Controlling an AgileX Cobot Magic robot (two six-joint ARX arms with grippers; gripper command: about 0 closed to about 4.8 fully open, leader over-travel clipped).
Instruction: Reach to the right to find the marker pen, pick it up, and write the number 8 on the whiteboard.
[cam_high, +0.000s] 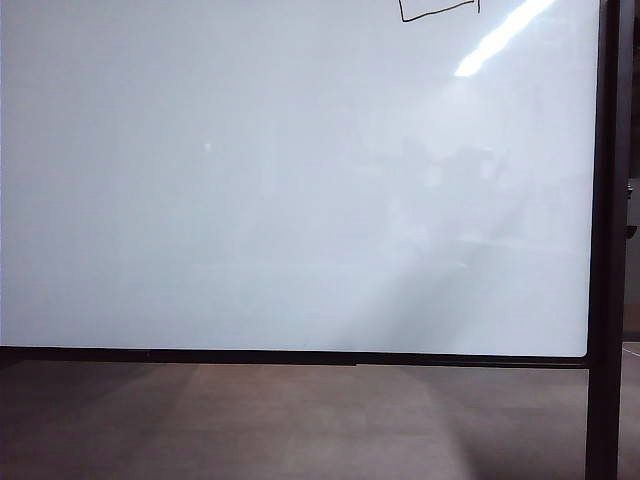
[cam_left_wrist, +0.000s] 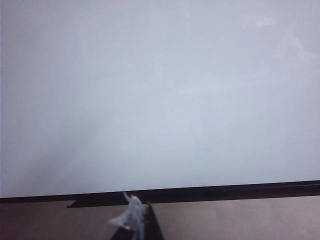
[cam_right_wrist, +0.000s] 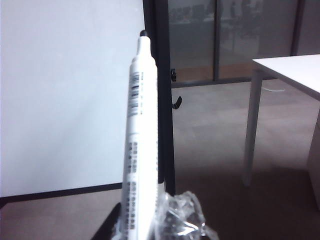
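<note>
Marker pen (cam_right_wrist: 141, 140) upright in right end effector (cam_right_wrist: 150, 225) nr whiteboard (cam_right_wrist: 65, 100); left end effector (cam_left_wrist: 134, 220) unclear

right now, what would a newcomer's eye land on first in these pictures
The big whiteboard fills the outside view, nearly blank apart from a small boxy black drawn line at its top edge and a bright glare streak beside it. In the right wrist view, a white marker pen stands upright in the right hand, black tip uncapped, beside the board's dark post. The left hand sits low before the board's bottom edge.
</note>
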